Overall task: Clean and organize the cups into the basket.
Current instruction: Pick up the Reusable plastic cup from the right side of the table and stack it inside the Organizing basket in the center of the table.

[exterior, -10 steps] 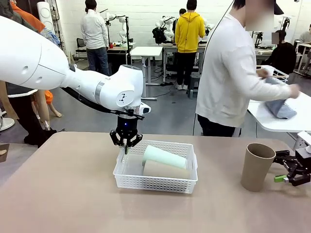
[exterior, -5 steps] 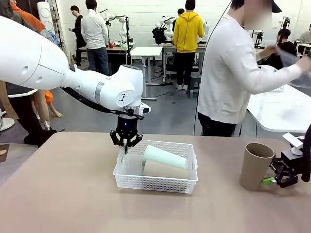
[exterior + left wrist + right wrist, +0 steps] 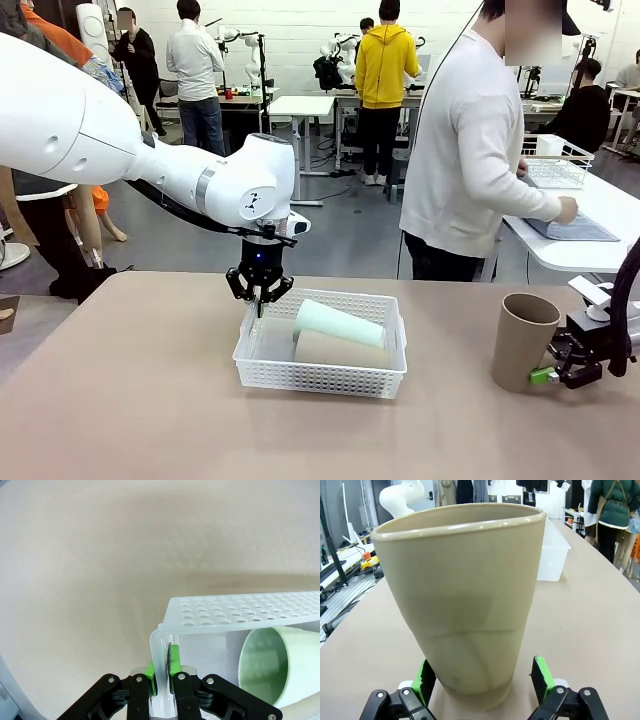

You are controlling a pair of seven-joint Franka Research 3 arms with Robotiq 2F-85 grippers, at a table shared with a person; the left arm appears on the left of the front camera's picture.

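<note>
Two on their sides inside shallow white perforated plastic basket [image 3: 320,378], mid-desk [image 3: 150,400]: pale mint-green tumbler [image 3: 338,322] and, at its 6 o'clock, matte tan tumbler [image 3: 340,350]. Left hand [image 3: 260,297] pinched shut on basket's rim at 10 o'clock corner. Right hand [image 3: 552,371] wide open, pads flanking upright tan tumbler [image 3: 524,342] at desk's 3 o'clock.

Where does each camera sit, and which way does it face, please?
Front: between the arms, facing the person across the table; left gripper, right gripper show.
Left wrist: looks down; gripper shut on the basket rim.
Right wrist: low, facing the upright tan cup between open fingers.
Shared: front and left wrist show the mint cup.
</note>
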